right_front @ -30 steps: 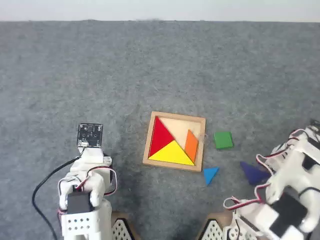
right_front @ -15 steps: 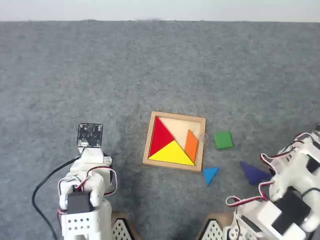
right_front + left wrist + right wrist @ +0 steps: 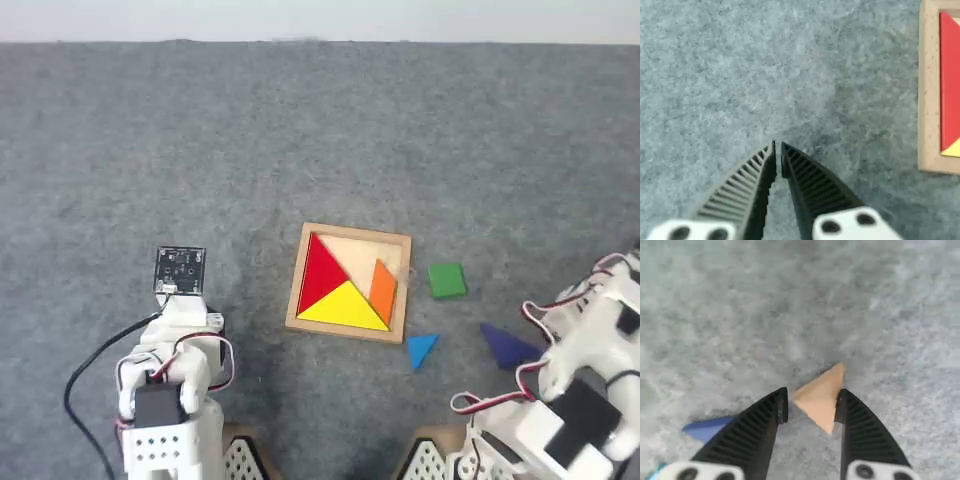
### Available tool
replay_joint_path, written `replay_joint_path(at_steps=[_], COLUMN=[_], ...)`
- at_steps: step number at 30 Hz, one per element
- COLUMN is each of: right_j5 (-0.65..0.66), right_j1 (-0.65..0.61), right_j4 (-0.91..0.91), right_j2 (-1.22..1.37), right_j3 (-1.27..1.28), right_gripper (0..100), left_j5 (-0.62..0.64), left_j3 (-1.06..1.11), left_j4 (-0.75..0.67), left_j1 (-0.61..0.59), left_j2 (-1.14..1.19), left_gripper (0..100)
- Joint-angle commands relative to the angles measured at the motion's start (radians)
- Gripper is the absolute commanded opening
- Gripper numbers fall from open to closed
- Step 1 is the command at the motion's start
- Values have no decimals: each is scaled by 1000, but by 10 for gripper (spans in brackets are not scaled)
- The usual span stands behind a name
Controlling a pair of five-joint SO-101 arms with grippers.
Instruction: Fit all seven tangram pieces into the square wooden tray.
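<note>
The right jaws [image 3: 813, 399] look clenched on a tan triangle [image 3: 822, 392], one at a corner and the other against a flat edge. It sits just beside the purple triangle [image 3: 508, 346], well out from the tray [image 3: 357, 234] on that arm's side. The tray lies on the grey felt [image 3: 200, 150] and holds a red triangle [image 3: 322, 272], a yellow triangle [image 3: 342, 308] and an orange piece [image 3: 383, 288], with bare wood along its far side. A green square [image 3: 446, 280] lies just beside the tray, and a blue triangle [image 3: 421, 348] sits near its corner. The left jaws [image 3: 778, 146] are pressed together on nothing, near the tray's opposite rim. The tan triangle is probably thin, stiff, light and smooth. A corner-to-edge pinch may let it swivel, so a hold across two flat edges seems safer.
</note>
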Motion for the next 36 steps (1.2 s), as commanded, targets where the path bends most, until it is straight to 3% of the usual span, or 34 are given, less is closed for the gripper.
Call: replay_joint_path(at_steps=[1,3,11,36], right_j5=[-34,-81,-55,-28], right_j1=[-36,-31,16,13], right_j4=[64,64,-7,-114], right_j2=[-13,-10,-1,1], right_j3=[-97,-103,-20,78], right_gripper=[154,158,239,230], left_j5=[17,17,17,17], left_j3=[-13,-13,-13,-13], left_j4=[3,3,3,3], left_j1=[-5,-5,-5,-5], left_j2=[-18,-18,-18,-18], left_gripper=[18,18,18,18])
